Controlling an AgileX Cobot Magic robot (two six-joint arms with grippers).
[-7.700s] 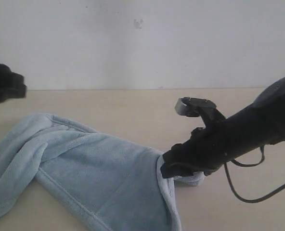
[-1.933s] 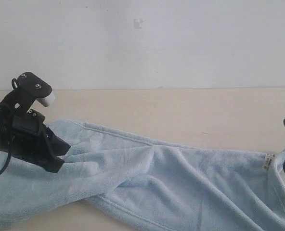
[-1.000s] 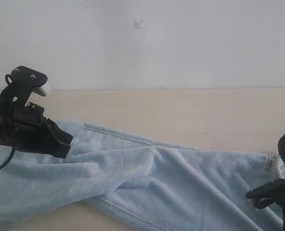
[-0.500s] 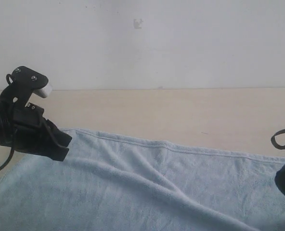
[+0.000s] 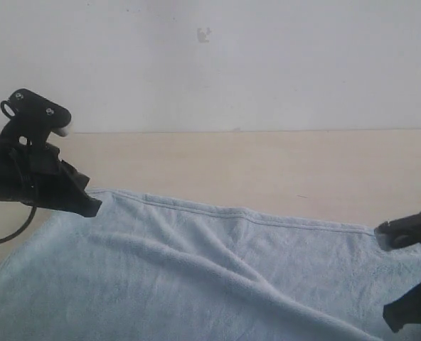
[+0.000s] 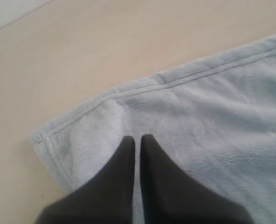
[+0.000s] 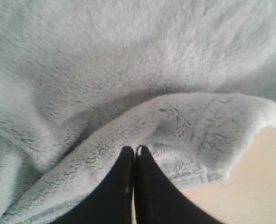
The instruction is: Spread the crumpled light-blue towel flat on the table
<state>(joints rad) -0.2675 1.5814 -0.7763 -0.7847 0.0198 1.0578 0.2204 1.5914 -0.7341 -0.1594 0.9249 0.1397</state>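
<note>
Exterior, left wrist and right wrist views. A small grey mark [image 5: 205, 34] on the wall [image 5: 303, 64] at 12 o'clock is too blurred to read.

Left arm: enters at 9 o'clock and slopes down toward the centre, with its white-capped camera block [image 5: 38, 116] on top and a cable [image 5: 11, 234] looping beneath. The left gripper [image 5: 89, 206] [image 6: 137, 138] is above the far-left corner of the towel [image 5: 217, 270]. Its jaws stand together with only a hairline slit between them, and the tips are above the pile just inside the stitched hem [image 6: 175, 81]. No cloth is caught between them.

Right arm: only partly in frame at 4 o'clock. The right gripper [image 5: 382, 231] [image 7: 134, 149] points toward the centre at the towel's right edge. Its jaws are pressed together on a raised fold of the towel [image 7: 128, 60].

The towel lies opened out on the table [image 5: 267, 163], filling the exterior view from 9 through 6 to 4 o'clock. Its far hem runs between the two grippers, and one shallow ridge crosses the middle.
</note>
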